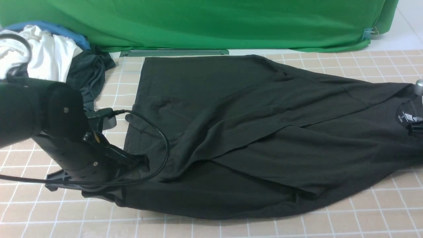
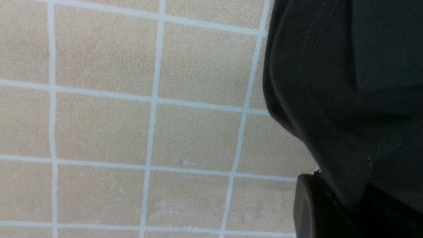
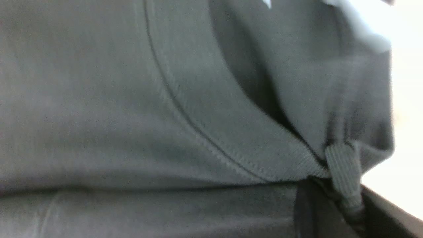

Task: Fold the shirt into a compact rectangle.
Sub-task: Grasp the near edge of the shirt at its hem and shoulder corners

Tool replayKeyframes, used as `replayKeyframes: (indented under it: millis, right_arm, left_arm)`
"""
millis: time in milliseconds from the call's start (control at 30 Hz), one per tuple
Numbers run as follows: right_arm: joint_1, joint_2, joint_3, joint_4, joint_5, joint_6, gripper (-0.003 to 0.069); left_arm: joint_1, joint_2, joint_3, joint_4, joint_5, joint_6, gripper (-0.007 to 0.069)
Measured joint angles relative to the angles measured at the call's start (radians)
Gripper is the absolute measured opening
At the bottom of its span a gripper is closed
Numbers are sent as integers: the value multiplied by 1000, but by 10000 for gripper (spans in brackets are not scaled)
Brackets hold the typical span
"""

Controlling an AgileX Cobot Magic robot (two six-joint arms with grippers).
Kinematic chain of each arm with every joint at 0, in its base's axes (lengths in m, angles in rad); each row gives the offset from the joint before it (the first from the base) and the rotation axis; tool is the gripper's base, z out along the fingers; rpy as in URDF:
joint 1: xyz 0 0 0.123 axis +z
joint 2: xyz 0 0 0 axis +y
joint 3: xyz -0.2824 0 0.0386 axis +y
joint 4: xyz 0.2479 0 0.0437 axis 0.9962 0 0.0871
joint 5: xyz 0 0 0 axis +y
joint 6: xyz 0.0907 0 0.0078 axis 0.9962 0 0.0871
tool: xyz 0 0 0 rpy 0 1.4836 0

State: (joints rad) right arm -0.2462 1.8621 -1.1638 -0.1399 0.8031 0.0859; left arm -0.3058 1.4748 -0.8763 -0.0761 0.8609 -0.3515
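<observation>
Front view: a large black shirt (image 1: 251,138) lies sideways across a tan tiled table (image 1: 380,211), hem to the robot's left and collar to its right; the long sides are not yet folded in over the middle, and the cloth is rumpled with diagonal creases. The left gripper (image 1: 140,162) sits low at the hem, toward the near side, clamped on a tuck of black cloth; a cable loops over the fabric beside it. The right gripper (image 1: 417,128) is mostly cut off at the picture's edge, just beside the white neck label (image 1: 409,117). A white garment (image 1: 49,53) and a dark grey garment (image 1: 92,72) are heaped at the far left, apart from the shirt; a green backdrop (image 1: 211,23) hangs behind.

Left wrist view: bare tiles fill most of the picture; the stitched hem (image 2: 307,66) runs down into the jaws, where one dark finger (image 2: 309,208) presses against it (a firm, narrow pinch).

Right wrist view: very close and soft in focus; the ribbed collar (image 3: 231,142) bunches into a small pleat (image 3: 343,172) caught between the fingers, so this gripper is closed on the shirt too.

Judged from this, both ends are secured and the shirt still needs straightening; the next move calls for drawing the collar end toward the near side, to straighten the shirt.
</observation>
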Motion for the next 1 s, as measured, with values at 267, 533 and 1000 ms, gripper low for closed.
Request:
replayKeyframes:
  millis: [267, 533, 1000]
  right_arm:
    - [0, -117, 31, -108, 219, 27, 87]
    - [0, -358, 320, -276, 251, 164, 87]
    - [-1, -516, 461, -347, 88, 247, 87]
  left_arm:
    - [0, -54, 0, 12, 68, 14, 31]
    - [0, -61, 0, -35, 154, 79, 31]
    - [0, -78, -32, -112, 92, 148, 31]
